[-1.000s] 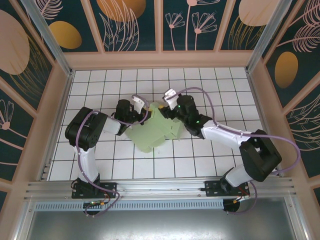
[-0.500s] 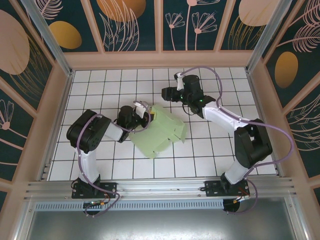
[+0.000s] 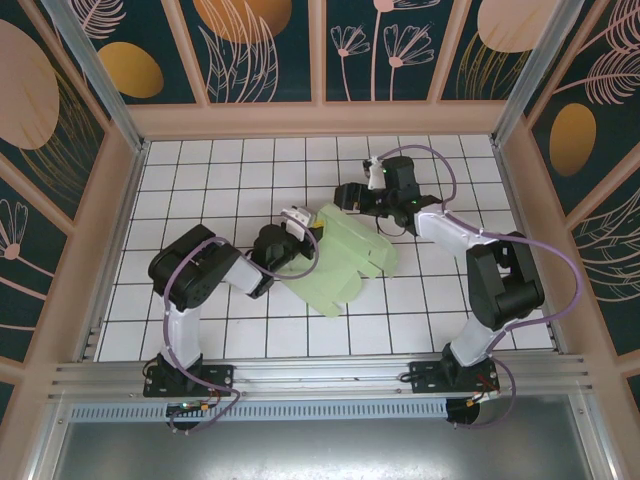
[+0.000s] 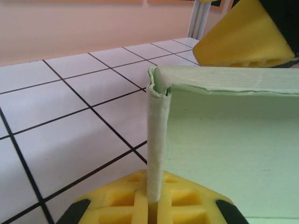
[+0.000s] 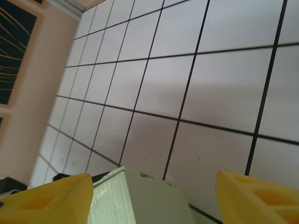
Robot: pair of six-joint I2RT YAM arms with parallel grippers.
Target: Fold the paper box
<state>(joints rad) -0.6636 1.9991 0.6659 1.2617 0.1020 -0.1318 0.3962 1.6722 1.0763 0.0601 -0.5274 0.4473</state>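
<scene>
The paper box (image 3: 345, 262) is pale mint-green card, partly folded, lying mid-table. My left gripper (image 3: 299, 222) is shut on its left edge. In the left wrist view that edge (image 4: 157, 140) stands upright, pinched between the yellow fingers of the left gripper (image 4: 154, 204), and a folded wall (image 4: 224, 81) runs off to the right. My right gripper (image 3: 349, 194) hovers open just behind the box's far corner. In the right wrist view the box's corner (image 5: 140, 198) lies low between the wide-apart fingers of the right gripper (image 5: 154, 205), touching neither.
The white tiled floor (image 3: 200, 170) is bounded by wooden walls (image 3: 320, 118) at the back and both sides. Purple cables (image 3: 555, 255) loop beside both arms. Bare tiles lie left of the box and along the near edge (image 3: 330, 340).
The left gripper has dragged the box to the right and a little nearer. The right gripper has come off the box, and its arm has swung back and to the right.
</scene>
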